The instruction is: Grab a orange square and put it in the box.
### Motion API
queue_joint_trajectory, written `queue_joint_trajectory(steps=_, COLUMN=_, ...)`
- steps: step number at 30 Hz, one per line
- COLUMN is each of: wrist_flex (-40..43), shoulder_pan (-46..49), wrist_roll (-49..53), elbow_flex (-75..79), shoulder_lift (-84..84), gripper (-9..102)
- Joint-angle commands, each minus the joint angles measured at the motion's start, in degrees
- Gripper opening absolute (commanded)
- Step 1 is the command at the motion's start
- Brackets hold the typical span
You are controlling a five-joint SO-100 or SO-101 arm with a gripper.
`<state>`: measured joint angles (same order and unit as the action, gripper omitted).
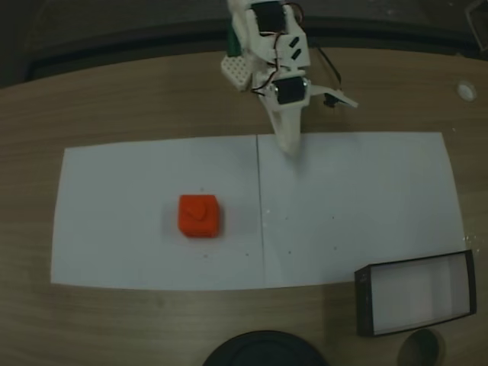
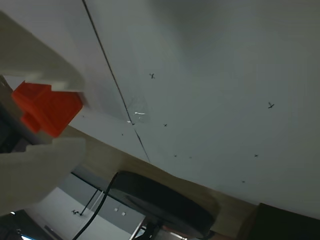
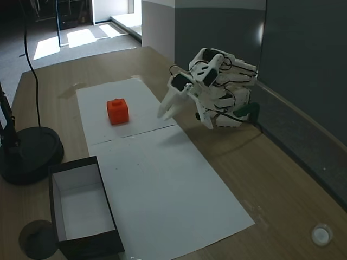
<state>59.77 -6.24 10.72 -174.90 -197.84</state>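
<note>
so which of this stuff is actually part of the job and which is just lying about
Part of the job:
- orange square, sitting on the white paper
- box, empty, at the table edge
- gripper, nothing in it

Just lying about:
- white paper sheets
- round black base with its cable
- small white cap
- dark round disc beside the box

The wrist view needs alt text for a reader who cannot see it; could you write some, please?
An orange square sits on white paper at left, framed between the blurred white fingers of the open gripper. Below the paper's edge are wooden table and a round black base.
</note>
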Motion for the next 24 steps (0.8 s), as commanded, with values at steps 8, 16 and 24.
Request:
queue_joint_trajectory(steps=8, wrist_flex=-9.1, shoulder_pan=22.9, wrist_roll=-6.7, elbow_flex=12.4, shoulder_lift=1.3, gripper=36)
queue_joint_trajectory(steps=16, wrist_flex=-8.7, shoulder_pan=23.9, wrist_roll=-6.9, elbow_flex=28.1, shoulder_lift=32.3, gripper=37)
queue_joint_trajectory(steps=24, wrist_flex=2.5, shoulder_pan=24.5, wrist_roll=-7.2, elbow_flex=58.6, shoulder_lift=77.3, gripper=37)
